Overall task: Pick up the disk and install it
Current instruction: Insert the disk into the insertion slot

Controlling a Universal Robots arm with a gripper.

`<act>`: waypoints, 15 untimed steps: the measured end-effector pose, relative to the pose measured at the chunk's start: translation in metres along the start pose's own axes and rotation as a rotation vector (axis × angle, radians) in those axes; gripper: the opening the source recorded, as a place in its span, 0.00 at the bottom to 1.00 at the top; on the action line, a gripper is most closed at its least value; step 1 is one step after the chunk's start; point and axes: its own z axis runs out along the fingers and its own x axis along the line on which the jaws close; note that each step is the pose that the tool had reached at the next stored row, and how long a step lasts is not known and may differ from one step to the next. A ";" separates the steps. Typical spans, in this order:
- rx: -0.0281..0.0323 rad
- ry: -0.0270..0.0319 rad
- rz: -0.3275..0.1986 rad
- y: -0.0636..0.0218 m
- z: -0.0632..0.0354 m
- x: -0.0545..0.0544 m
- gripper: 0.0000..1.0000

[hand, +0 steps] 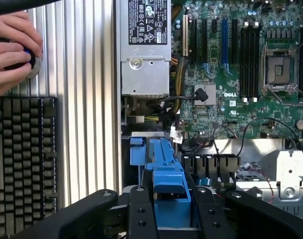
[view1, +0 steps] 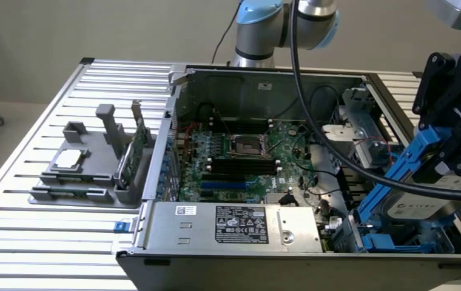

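Tilted disk (view1: 418, 206) over the drive bay (view1: 400, 244) — jam risk.
My claw (view1: 445, 157) is part-closed, clamped on the disk's blue frame, holding it slanted at the bay's mouth; I reckon a skewed edge could catch the rails, or the black cable (view1: 296, 54) beside it could snag.

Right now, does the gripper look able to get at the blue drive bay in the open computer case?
Probably yes: the gripper, shut on the disk, hangs right over the drive bay, and the computer case lies open there.
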 end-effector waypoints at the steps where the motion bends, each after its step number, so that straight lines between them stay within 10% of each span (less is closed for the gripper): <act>1: 0.0000 -0.0001 0.000 -0.0003 0.0005 0.000 0.33; 15: -0.0001 -0.0015 -0.003 -0.0020 0.0114 0.000 0.33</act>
